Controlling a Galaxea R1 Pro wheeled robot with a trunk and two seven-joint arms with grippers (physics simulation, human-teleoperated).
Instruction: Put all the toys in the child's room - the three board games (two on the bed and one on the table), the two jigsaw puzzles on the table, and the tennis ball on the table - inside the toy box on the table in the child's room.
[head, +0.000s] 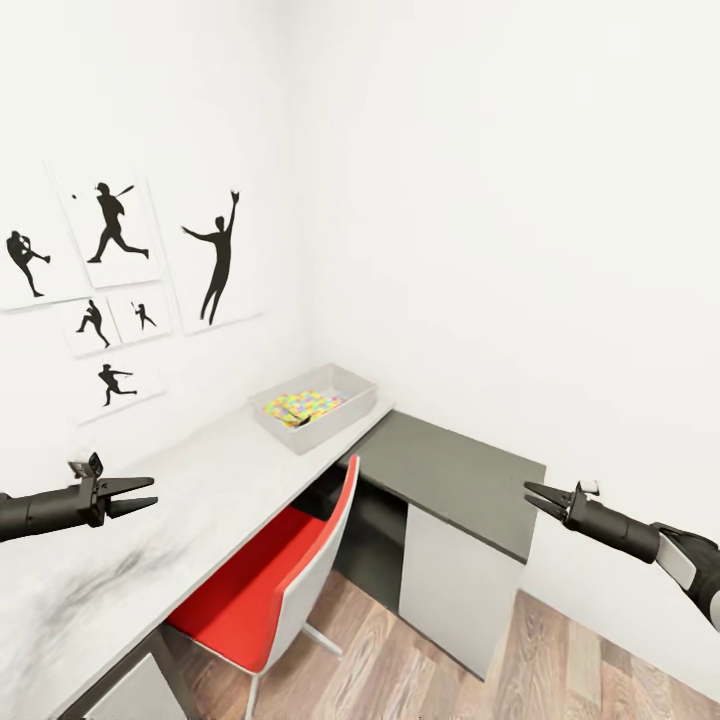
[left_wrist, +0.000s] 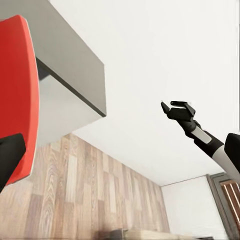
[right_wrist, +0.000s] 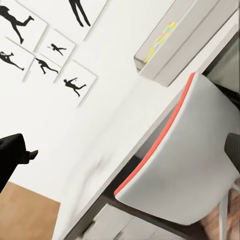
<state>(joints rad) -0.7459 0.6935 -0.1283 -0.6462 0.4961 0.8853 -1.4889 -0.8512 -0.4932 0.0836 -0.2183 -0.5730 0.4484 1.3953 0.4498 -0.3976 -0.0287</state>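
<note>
The tabletop (head: 190, 490) is pale grey-white with dark marbling. The toy box (head: 345, 415) is pale grey, holding jigsaw puzzles (head: 303, 405) in yellow, pink, green, blue, perhaps orange. The chair (head: 255, 590) has a red seat and white back; the floor (head: 400, 660) is wood-plank.

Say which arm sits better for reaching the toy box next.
Left, probably. The left tool, open and empty, hangs over the table that carries the toy box. The right tool, also empty, is off beside the dark cabinet.

This is a kid's bedroom at home, with black baseball player pictures (head: 110, 225) on white walls, a long white table (head: 200, 500), a red chair (head: 265, 580) and a wood floor (head: 560, 670).
</note>
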